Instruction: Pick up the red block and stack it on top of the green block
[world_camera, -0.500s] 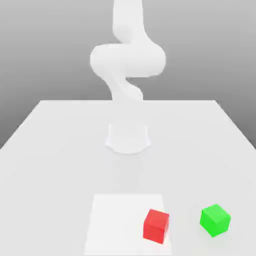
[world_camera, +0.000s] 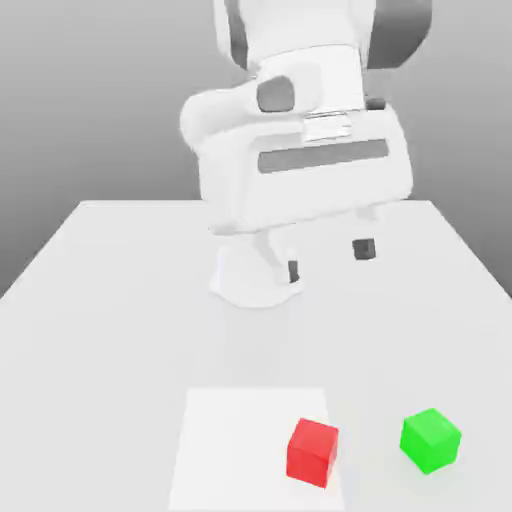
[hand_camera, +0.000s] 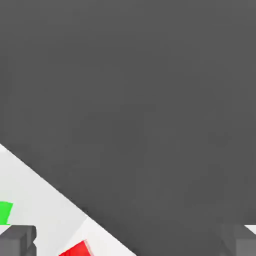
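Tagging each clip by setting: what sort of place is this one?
Likely a simulated tabletop test scene: a bare white table against a plain grey backdrop, holding a red block and a green block, with the gripper above them.

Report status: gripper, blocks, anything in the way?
Gripper open, empty, high above the table. Red block untouched on the table, green block beside it, apart. Nothing between them.

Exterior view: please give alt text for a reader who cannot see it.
A white robot arm holds its open gripper in the air above a white table, nothing between its fingers. Nearer the camera, the red block sits on a lighter square patch, and the green block stands apart on the exterior view's right.
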